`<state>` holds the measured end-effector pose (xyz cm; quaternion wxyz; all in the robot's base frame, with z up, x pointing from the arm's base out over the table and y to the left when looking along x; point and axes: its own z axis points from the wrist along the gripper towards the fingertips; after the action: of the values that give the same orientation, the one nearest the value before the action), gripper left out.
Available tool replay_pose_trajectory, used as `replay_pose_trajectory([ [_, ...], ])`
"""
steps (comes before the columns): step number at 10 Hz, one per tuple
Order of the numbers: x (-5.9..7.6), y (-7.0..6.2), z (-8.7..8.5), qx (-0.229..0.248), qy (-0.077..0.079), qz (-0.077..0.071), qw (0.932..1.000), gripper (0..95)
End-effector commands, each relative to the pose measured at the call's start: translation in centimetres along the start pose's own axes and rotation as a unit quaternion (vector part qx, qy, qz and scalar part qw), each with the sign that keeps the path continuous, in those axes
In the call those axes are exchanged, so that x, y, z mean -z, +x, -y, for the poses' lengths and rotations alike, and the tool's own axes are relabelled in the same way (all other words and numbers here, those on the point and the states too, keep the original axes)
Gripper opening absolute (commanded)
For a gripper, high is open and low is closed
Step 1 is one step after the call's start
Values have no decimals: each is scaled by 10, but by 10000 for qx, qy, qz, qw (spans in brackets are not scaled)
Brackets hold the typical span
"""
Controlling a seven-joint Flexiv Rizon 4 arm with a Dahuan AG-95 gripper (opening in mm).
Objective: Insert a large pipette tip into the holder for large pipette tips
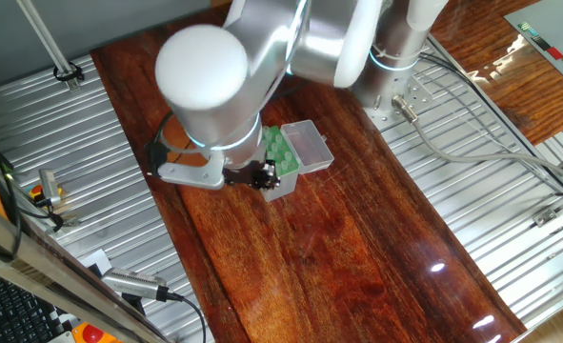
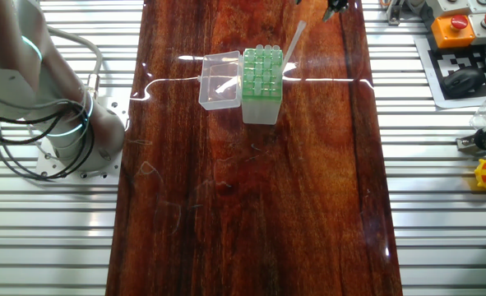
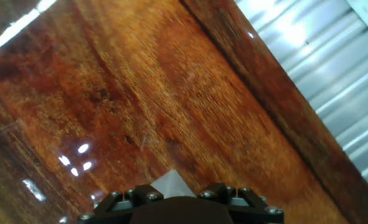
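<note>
tip: the large pipette tip (image 2: 294,39) leans slanted, free of the jaws (image 2: 336,10), its wide end up, its point down toward the rack.
jaws: open and empty, seen in the hand view.
holder: the holder for large pipette tips (image 2: 261,85) stands on the desk (image 2: 308,205), lid open to 1 side.
relation: point reaches the rack's far edge corner; long axis tilted, not upright.
judgement: straightening over a hole likely comes next.
</note>
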<state>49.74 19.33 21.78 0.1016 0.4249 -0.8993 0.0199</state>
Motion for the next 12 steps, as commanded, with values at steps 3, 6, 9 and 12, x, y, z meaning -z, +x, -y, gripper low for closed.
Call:
replay_pose_trajectory([
  [3, -6, 4, -4, 326, -295, -678, 9967, 570],
  [6, -10, 8, -7, 511, -229, -802, 9952, 570],
  [9, -12, 15, -13, 609, -201, -849, 9943, 570],
  [12, -10, 16, -15, 431, 0, -1090, 9931, 570],
])
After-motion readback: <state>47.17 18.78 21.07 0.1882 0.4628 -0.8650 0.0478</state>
